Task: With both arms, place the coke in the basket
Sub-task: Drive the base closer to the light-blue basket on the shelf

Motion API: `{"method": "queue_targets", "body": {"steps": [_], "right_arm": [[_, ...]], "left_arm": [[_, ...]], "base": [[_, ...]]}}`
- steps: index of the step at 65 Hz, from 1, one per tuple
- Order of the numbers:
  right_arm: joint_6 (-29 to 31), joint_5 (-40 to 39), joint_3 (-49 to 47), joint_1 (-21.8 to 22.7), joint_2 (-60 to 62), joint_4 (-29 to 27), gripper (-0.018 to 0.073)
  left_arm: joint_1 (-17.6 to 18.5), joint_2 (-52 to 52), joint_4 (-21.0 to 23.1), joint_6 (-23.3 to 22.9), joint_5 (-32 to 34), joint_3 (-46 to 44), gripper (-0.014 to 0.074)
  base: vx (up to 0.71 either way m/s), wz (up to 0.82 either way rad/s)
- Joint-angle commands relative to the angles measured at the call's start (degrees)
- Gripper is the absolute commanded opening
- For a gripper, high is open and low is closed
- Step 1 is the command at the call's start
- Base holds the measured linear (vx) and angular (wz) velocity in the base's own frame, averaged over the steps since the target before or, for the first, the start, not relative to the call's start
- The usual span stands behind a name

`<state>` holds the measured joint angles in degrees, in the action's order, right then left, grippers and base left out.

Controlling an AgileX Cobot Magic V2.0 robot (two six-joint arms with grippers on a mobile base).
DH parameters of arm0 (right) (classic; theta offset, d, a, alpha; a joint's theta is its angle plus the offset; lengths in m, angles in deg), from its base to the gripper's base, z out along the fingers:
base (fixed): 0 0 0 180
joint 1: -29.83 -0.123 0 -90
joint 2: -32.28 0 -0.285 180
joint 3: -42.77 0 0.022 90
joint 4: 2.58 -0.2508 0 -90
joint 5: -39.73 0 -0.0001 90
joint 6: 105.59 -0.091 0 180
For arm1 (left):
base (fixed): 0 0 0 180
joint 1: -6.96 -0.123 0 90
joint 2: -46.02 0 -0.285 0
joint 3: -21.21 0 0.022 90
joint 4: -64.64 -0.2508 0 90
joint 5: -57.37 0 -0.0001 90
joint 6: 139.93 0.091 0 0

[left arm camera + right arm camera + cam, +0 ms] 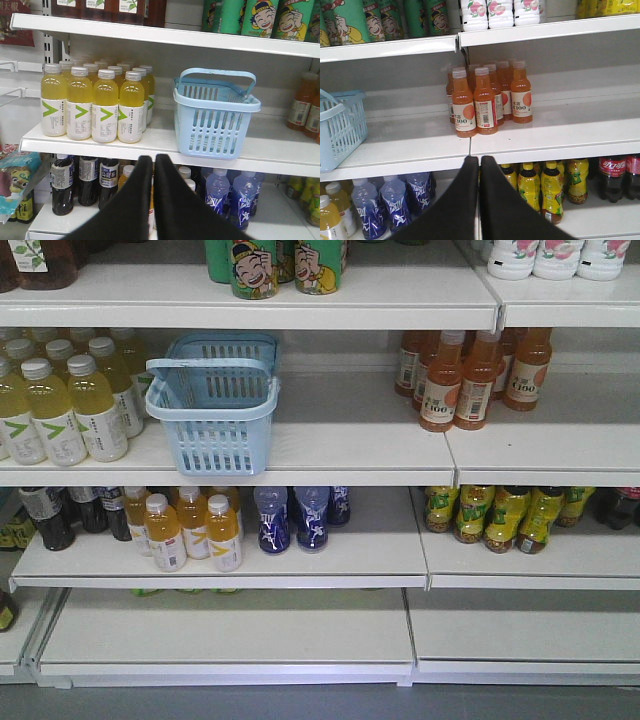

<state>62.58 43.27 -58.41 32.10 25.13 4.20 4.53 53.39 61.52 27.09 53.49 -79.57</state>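
Where the wrist views begin, nearest the lens, the left gripper [153, 160] shows two black fingers pressed together, only a thin slit between them, nothing held. The right gripper [479, 161] is the same: fingers closed tip to tip, empty. Both sit in front of the lower shelf [220, 580], below the lip of the middle shelf [350, 472].

Open room: the middle shelf is bare between the basket [215, 120] and the orange bottles [485, 100]. The bottom shelf [230, 630] is bare board.

Counts:
- One basket.
- Two coke bottles [615, 177] with red labels, cut by the frame edge.
- Three blue bottles [300, 520] in the front view.
- Yellow bottles [95, 107], four across their front row; rows behind not countable.

The coke stands on the lower shelf, well to the right of the right fingers and apart from them. The basket stands upright at the front edge of the middle shelf, handle raised over its rim. It is one shelf above and to the right of the left fingers, not touching.
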Motion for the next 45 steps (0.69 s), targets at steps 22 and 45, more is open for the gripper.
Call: {"method": "queue_targets", "body": {"steps": [22,45], "right_arm": [[0.3,-3.8,0.4,0.3,0.7,0.4,-0.0005],[0.3,-3.8,0.4,0.3,0.7,0.4,-0.0005]], "left_arm": [[0.0,-1.1,-0.1,0.0,4.2,-1.9,-0.0006],[0.0,-1.1,-0.1,0.0,4.2,-1.9,-0.0006]], "base": [[0.08,0.0],[0.05,-0.01]]}}
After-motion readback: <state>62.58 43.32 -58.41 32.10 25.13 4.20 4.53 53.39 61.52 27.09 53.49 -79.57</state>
